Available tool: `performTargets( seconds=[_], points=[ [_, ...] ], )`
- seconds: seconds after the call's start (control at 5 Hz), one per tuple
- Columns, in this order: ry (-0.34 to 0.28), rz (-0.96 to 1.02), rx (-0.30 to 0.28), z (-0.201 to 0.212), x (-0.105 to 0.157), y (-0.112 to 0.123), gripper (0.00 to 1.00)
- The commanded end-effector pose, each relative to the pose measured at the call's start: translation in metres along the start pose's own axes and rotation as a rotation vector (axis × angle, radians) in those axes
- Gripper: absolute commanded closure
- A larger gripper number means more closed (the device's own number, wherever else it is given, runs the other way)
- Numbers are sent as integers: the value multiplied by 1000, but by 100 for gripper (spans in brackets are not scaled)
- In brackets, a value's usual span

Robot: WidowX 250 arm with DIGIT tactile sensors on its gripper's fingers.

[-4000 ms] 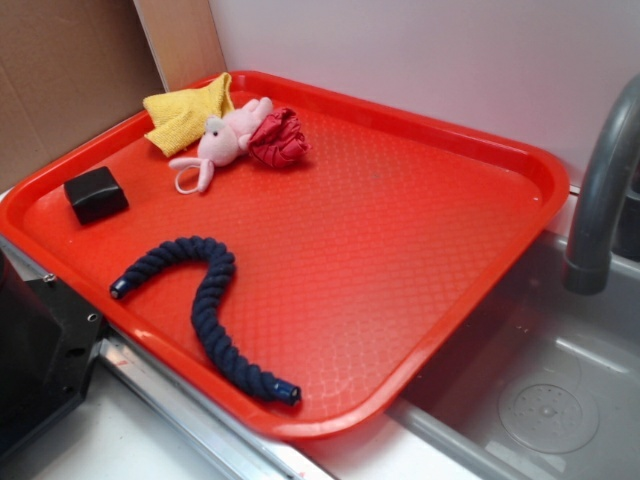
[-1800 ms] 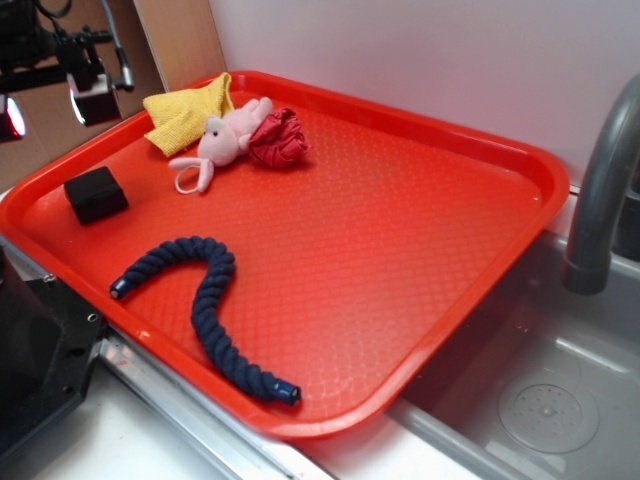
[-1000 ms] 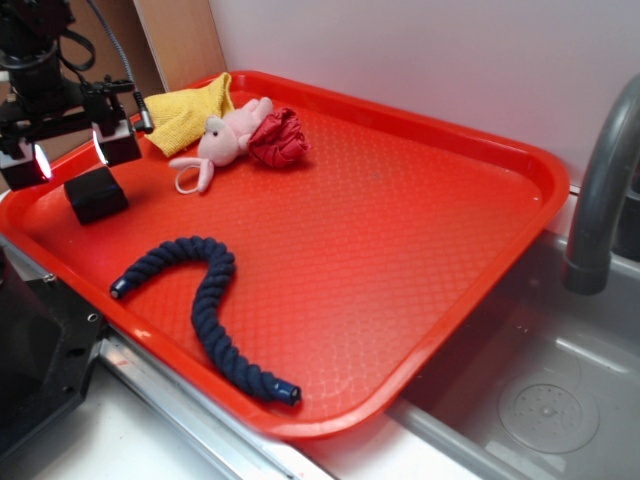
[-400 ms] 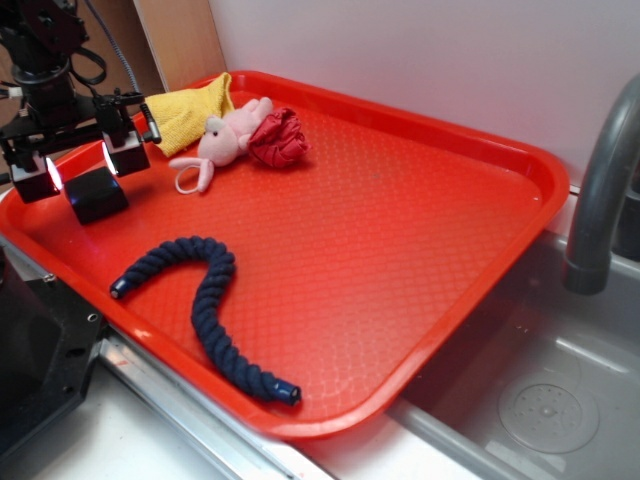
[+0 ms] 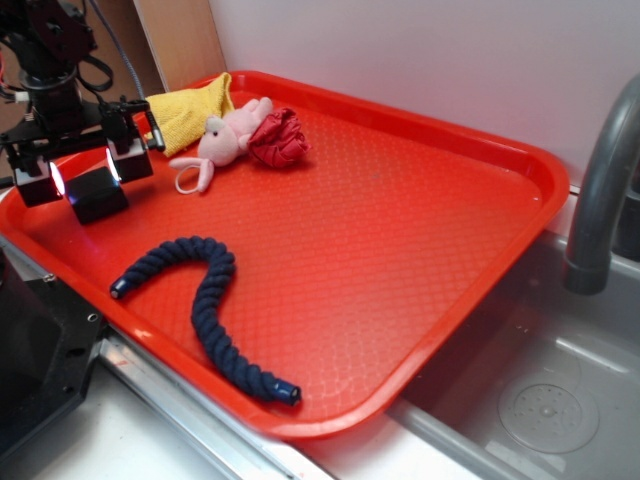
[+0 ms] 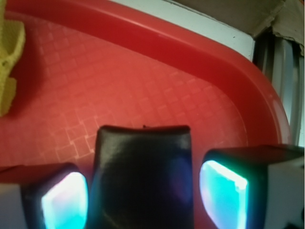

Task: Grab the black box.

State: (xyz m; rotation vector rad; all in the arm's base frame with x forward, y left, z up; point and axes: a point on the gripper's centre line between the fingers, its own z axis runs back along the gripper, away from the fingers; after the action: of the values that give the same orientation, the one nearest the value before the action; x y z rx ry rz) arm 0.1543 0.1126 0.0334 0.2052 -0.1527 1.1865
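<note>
I have the pincer (image 5: 83, 170) down at the far left corner of the red tray (image 5: 400, 230), spread wide, with the black box (image 5: 97, 194) sitting between its two lit pads. In the wrist view the box (image 6: 142, 176) fills the gap: one glowing pad (image 6: 64, 200) on the left, the other (image 6: 224, 193) on the right, each just beside a side of the box with a thin sliver of space showing. I judge nothing is clamped yet, so this is the end of the approach, just ahead of the squeeze.

What I think comes next is simple: close evenly on both sides, then lift straight up. I can't tell how far down the box the pads reach, so a slightly lower descent might be wise first. The box looks smooth and rounded at its edges, so an off-centre pinch could let it twist or slip out.

Moving right, the yellow cloth (image 5: 185, 112) lies near the back pad but apart from it. Beyond that are the pink plush toy (image 5: 218, 143) and a crumpled red cloth (image 5: 278, 137), both well clear. The navy braided rope (image 5: 205, 300) curls along the front of the tray, also apart from the box. The tray rim is close on the left, which I'd watch on the lift. At far right, a grey faucet (image 5: 605, 180) stands over the sink (image 5: 540, 390), out of the way.
</note>
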Motion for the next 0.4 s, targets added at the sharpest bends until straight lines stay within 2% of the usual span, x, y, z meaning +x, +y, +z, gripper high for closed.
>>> performTargets(
  seconds=[0.0,0.2],
  points=[
    [-52,-27,45,-5,-9,-2,0],
    [-59,-33,67,-9,-13,0,0]
  ],
)
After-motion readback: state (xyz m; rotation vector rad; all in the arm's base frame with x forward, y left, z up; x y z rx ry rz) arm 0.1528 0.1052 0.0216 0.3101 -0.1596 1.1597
